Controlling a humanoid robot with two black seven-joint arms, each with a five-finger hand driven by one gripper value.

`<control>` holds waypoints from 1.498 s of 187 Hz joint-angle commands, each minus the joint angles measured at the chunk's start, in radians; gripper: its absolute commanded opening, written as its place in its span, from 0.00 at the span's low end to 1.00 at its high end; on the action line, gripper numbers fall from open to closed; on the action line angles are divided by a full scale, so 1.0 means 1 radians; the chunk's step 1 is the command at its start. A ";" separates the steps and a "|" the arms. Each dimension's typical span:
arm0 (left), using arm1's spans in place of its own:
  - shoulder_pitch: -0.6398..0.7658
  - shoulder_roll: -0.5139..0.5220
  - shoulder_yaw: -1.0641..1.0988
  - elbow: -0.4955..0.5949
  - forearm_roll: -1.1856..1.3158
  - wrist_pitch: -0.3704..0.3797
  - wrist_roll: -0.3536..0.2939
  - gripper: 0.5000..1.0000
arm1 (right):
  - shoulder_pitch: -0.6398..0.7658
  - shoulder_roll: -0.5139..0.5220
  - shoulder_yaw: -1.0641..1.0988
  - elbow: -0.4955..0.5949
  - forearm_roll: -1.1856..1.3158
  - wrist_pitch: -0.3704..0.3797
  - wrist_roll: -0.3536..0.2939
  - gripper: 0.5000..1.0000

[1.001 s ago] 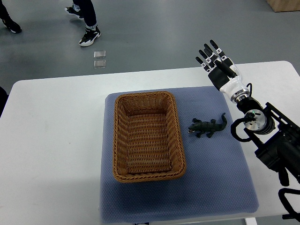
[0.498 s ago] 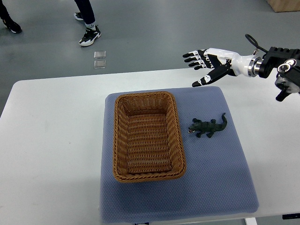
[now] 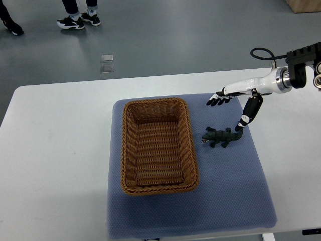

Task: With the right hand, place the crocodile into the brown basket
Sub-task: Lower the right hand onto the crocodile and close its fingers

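Top view. A few seconds back my right hand [image 3: 237, 95] hung above the far edge of the table [image 3: 60, 150]. It has since come down and in over the blue mat [image 3: 225, 191]. The fingers [image 3: 216, 100] stretch flat toward the basket side. The thumb [image 3: 249, 109] hangs downward, its tip at the tail end of the crocodile [image 3: 221, 136]. The hand is spread and holds nothing. The crocodile has not shifted: it lies on the mat just right of the brown basket [image 3: 157, 103], outside it, head toward the basket. The pair of shoes [image 3: 77, 20] on the floor beyond the table has moved left.

By count there is one basket, one crocodile, one mat and one of my hands. There are two shoes together, with a third shoe [image 3: 11, 26] at the left edge, and two small clear objects [image 3: 107, 63] on the floor.

I cannot tell whether my thumb tip touches the tail or stops just short of it. My forearm is cut off at the right edge. The people are cut off above the ankles. A brown box corner [image 3: 303, 5] is clipped at the top right.
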 commanded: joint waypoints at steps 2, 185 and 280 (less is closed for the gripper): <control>0.000 0.000 0.002 -0.001 0.000 0.000 0.000 1.00 | -0.019 0.001 -0.005 0.004 -0.004 -0.027 0.000 0.86; 0.000 0.000 0.000 0.006 0.000 0.000 0.000 1.00 | -0.220 0.113 -0.008 -0.066 -0.099 -0.271 0.000 0.68; 0.000 0.000 0.000 0.006 0.000 0.000 0.000 1.00 | -0.252 0.145 -0.006 -0.116 -0.119 -0.326 0.000 0.60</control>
